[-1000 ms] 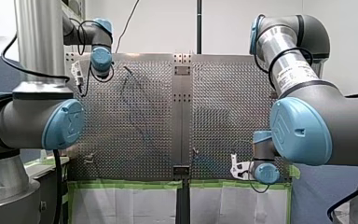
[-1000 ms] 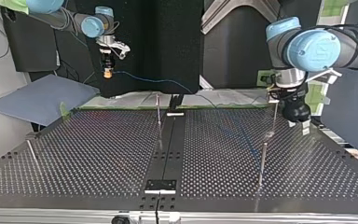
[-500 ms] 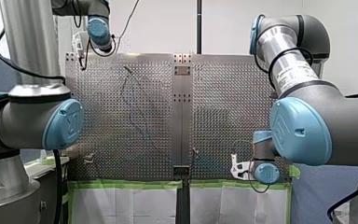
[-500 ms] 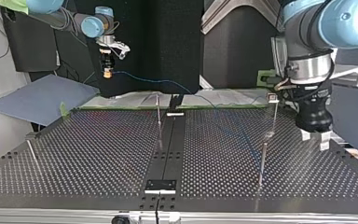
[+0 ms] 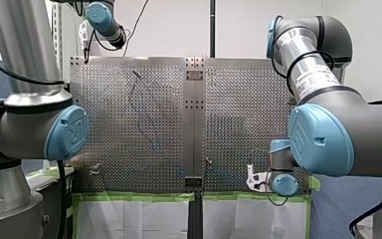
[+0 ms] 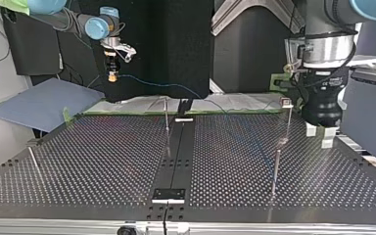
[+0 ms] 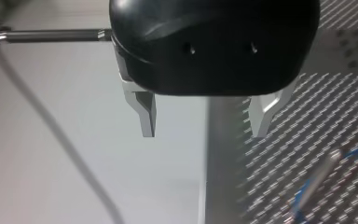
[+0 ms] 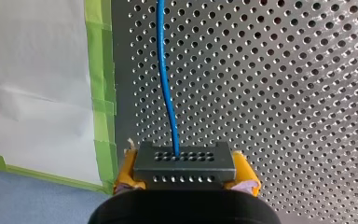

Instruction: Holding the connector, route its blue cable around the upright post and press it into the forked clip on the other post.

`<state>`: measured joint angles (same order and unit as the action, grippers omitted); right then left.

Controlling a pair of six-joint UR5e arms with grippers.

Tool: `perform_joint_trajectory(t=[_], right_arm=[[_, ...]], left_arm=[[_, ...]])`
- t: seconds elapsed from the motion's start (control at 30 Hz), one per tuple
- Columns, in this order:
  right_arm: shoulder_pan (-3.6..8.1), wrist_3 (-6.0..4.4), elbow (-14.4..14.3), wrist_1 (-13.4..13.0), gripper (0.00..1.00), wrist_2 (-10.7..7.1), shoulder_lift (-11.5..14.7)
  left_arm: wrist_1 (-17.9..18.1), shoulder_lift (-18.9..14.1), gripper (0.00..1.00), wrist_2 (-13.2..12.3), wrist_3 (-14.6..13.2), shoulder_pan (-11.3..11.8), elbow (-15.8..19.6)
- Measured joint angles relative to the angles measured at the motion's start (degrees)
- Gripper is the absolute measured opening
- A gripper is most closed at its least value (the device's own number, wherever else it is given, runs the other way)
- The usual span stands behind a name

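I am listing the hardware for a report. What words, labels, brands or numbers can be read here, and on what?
Nothing can be read.
A label on my right arm: print too small to read.
Pale lettering on the black body of my left gripper: too small to read.
The connector in my right gripper: no marking, only rows of holes.
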<state>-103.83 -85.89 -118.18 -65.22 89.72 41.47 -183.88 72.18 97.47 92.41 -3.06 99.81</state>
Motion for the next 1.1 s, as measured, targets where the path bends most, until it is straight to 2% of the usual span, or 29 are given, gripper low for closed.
perform_joint_trajectory(t=[0.17,0.3,0.6,0.83,1.1], right_arm=[[0.02,0.04,0.0,0.0,0.0,0.01,0.0],[0.02,0.07,0.0,0.0,0.0,0.02,0.0],[-0.01,0.16,0.0,0.0,0.0,0.12,0.0],[0.01,0.17,0.0,0.1,0.0,0.28,0.0],[-0.01,0.1,0.0,0.0,0.0,0.15,0.0]], left_arm=[[-2.7,2.4,0.99,-2.5,-2.7,-0.8,0.0],[-4.4,4.1,0.99,-3.1,-3.9,-1.1,-0.1],[-8.6,4.9,0.99,-3.3,-3.1,-1.3,-0.8],[-9.9,4.9,0.99,-3.2,-2.3,-1.3,-2.1],[-11.1,5.0,0.99,-0.8,-1.8,-1.2,-2.9]])
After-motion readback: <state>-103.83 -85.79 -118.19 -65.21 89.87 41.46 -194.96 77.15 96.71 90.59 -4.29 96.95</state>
